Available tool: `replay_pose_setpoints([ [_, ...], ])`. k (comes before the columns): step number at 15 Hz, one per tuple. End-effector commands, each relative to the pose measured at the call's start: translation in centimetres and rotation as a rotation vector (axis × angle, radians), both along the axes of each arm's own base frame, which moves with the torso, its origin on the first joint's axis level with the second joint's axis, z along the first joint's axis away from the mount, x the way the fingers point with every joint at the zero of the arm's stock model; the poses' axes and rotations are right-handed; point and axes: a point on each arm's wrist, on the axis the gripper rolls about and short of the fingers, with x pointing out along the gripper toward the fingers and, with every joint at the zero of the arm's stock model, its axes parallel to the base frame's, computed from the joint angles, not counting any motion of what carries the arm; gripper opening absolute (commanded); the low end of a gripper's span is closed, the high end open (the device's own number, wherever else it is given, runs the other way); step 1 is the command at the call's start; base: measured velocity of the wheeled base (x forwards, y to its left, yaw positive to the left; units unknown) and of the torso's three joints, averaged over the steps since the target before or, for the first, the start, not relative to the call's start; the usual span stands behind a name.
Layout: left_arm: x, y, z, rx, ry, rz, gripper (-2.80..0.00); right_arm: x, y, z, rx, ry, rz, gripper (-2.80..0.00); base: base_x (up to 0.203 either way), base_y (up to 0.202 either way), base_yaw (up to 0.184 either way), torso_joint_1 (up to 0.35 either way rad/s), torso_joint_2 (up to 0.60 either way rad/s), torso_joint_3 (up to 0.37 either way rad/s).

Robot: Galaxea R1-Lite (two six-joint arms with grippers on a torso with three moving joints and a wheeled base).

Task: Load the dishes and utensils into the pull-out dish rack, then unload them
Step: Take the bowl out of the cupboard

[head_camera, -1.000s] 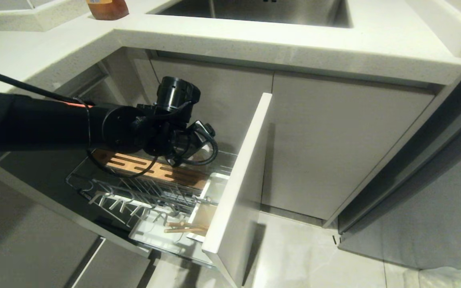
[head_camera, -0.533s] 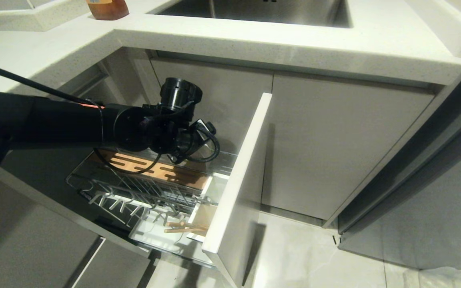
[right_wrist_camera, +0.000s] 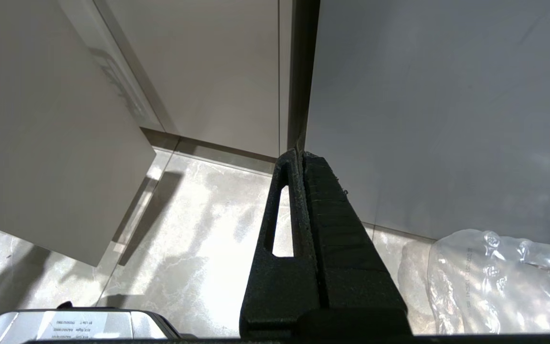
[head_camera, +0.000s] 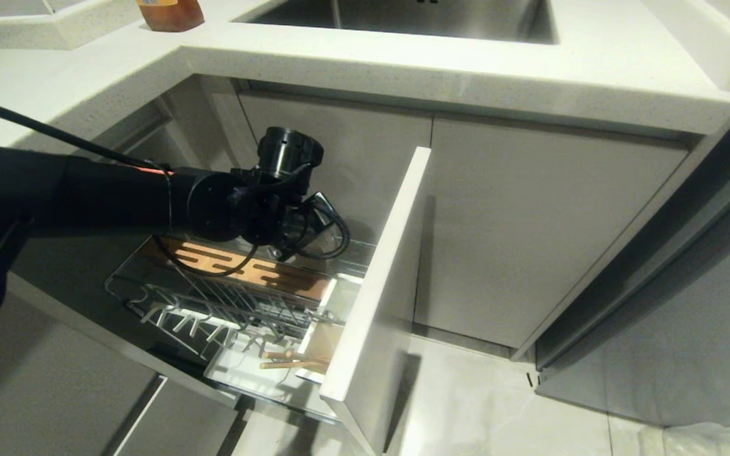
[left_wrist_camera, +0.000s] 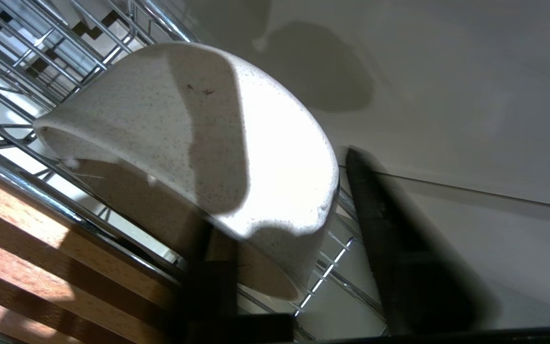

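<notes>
The pull-out dish rack (head_camera: 225,297) stands drawn out under the counter, its white front panel (head_camera: 377,285) at the right. Of the dishes, a cream-white bowl (left_wrist_camera: 184,143) lies tilted on the chrome wires beside the slotted wood strip (head_camera: 244,269). My left gripper (left_wrist_camera: 280,191) straddles the bowl's rim: one finger (left_wrist_camera: 210,267) sits inside the bowl, the other finger (left_wrist_camera: 399,248) stands outside with a gap to the wall. In the head view the wrist (head_camera: 276,209) hides the bowl. Of the utensils, wooden chopsticks (head_camera: 292,361) lie in a white cup. My right gripper (right_wrist_camera: 301,155) hangs shut above the floor.
The white countertop (head_camera: 466,69) with its sink overhangs the rack. An orange bottle (head_camera: 168,12) stands at the back left. A closed cabinet door (head_camera: 549,234) is right of the panel. A clear plastic bag (right_wrist_camera: 504,282) lies on the floor tiles.
The left arm has pushed a little further right and slightly down. Nothing else has moved.
</notes>
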Motion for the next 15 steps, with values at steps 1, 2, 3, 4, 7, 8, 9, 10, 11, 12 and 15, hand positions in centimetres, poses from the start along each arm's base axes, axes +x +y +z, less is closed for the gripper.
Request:
replay_pose_setpoints([
  [1,-0.2,0.1,0.2,-0.004,-0.003,0.004,-2.8,0.0,0.0,0.0,0.0,0.0,-0.001,-2.8,0.0,0.0,0.0,0.0,0.0,0.0],
  [2,-0.3,0.1,0.4,-0.006,-0.005,0.003,-2.8,0.0,0.0,0.0,0.0,0.001,0.001,-2.8,0.0,0.0,0.0,0.0,0.0,0.0],
  [3,-0.4,0.1,0.5,-0.005,-0.006,0.004,-2.8,0.0,0.0,0.0,0.0,0.0,0.0,-2.8,0.0,0.0,0.0,0.0,0.0,0.0],
  [4,-0.5,0.1,0.5,-0.007,-0.007,0.003,-2.8,0.0,0.0,0.0,0.0,0.0,-0.001,-2.8,0.0,0.0,0.0,0.0,0.0,0.0],
  [7,-0.8,0.2,1.0,-0.013,-0.018,0.002,-2.8,0.0,0.0,0.0,0.0,0.0,0.001,-2.8,0.0,0.0,0.0,0.0,0.0,0.0],
  [8,-1.0,0.3,1.3,-0.018,-0.025,0.002,-2.8,0.0,0.0,0.0,0.0,0.001,-0.001,-2.8,0.0,0.0,0.0,0.0,0.0,0.0],
  [9,-1.3,0.4,1.9,-0.025,-0.037,0.001,-2.8,0.0,0.0,0.0,0.0,0.001,0.0,-2.8,0.0,0.0,0.0,0.0,0.0,0.0],
  [10,-1.7,0.6,2.5,-0.032,-0.049,0.001,-2.8,0.0,0.0,0.0,0.0,0.0,0.0,-2.8,0.0,0.0,0.0,0.0,0.0,0.0],
  [11,-2.1,0.8,3.1,-0.041,-0.063,0.002,-2.8,0.0,0.0,0.0,0.0,0.001,0.001,-2.8,0.0,0.0,0.0,0.0,0.0,0.0],
  [12,-2.7,1.1,4.0,-0.052,-0.081,0.002,-2.8,0.0,0.0,0.0,0.0,0.0,0.0,-2.8,0.0,0.0,0.0,0.0,0.0,0.0],
  [15,-4.2,2.0,6.3,-0.082,-0.134,0.001,-2.8,0.0,0.0,0.0,0.0,0.0,0.0,-2.8,0.0,0.0,0.0,0.0,0.0,0.0],
])
